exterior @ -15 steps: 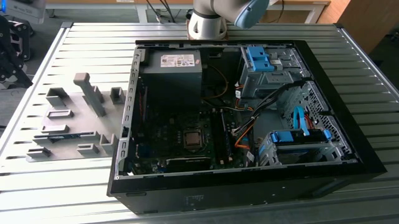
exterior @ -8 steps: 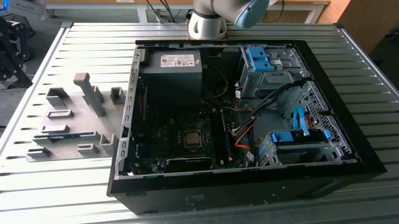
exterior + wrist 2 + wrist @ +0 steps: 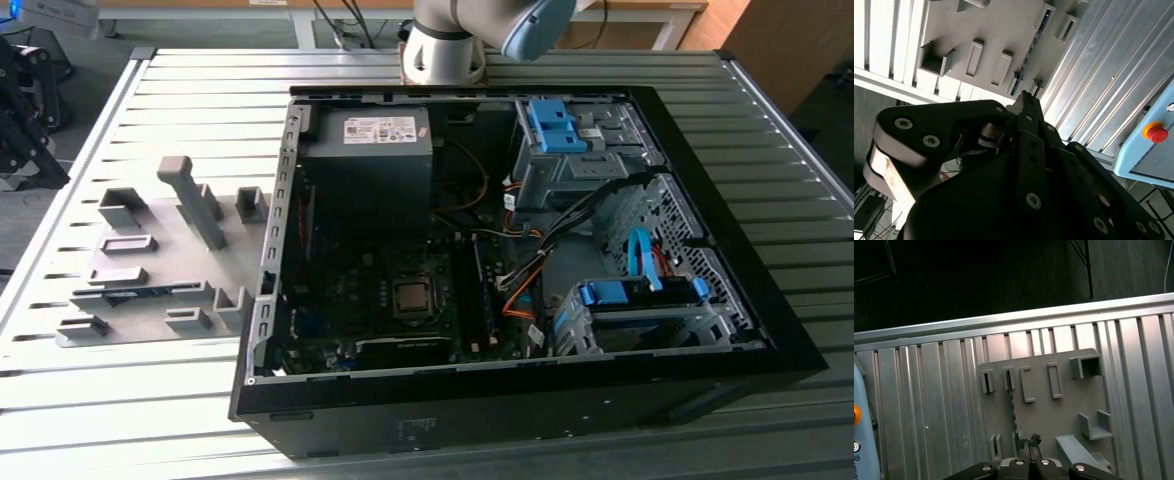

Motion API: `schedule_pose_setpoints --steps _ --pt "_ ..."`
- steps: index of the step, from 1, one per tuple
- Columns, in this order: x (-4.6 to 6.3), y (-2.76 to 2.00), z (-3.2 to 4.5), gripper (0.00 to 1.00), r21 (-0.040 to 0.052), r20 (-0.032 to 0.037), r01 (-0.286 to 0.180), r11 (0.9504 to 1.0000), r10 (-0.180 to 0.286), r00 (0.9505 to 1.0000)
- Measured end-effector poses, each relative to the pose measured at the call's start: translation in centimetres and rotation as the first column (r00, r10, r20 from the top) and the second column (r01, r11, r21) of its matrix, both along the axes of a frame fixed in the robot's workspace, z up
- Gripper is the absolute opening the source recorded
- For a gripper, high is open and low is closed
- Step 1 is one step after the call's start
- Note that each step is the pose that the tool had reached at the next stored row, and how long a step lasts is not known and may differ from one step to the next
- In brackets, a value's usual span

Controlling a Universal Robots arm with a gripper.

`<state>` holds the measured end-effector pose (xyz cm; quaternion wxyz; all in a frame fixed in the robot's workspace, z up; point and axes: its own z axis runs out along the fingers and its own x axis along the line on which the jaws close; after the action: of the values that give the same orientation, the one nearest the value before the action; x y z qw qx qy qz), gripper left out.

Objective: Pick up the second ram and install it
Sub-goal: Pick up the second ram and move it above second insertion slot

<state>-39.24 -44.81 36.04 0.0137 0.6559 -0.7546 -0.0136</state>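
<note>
The second ram [image 3: 140,292] is a thin dark stick lying on edge between grey blocks on the grey holder plate [image 3: 147,335], at the exterior view's left of the computer case. In both wrist views the ram [image 3: 1012,410] [image 3: 1029,55] appears as a narrow dark strip on the holder plate [image 3: 1046,415] [image 3: 999,30]. My gripper [image 3: 1028,441] [image 3: 1025,96] hangs well above the plate, its tips lined up near one end of the stick and apart from it. The fingers look shut together, with nothing between them.
An open black computer case [image 3: 754,310] lies on the slatted metal table [image 3: 174,90], showing the motherboard [image 3: 387,290], cables and blue drive-bay clips [image 3: 554,125]. The arm's base [image 3: 447,45] stands behind the case. A pale blue box with a red button [image 3: 1156,132] sits on the table near its edge.
</note>
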Motion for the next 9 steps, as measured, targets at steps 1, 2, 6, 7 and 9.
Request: schedule_pose_setpoints --steps 1,2,6,7,9 --pt "0.0 0.0 0.0 0.11 0.0 0.0 0.0 1.0 0.0 1.0" --pt "0.0 0.0 0.0 0.11 0.0 0.0 0.0 1.0 0.0 1.0" --pt "0.0 0.0 0.0 0.11 0.0001 0.0 0.0 1.0 0.0 1.0" --pt "0.0 0.0 0.0 0.11 0.0001 0.0 -0.001 1.0 0.001 1.0" --pt "0.0 0.0 0.0 0.11 0.0 0.0 -0.001 1.0 0.001 1.0"
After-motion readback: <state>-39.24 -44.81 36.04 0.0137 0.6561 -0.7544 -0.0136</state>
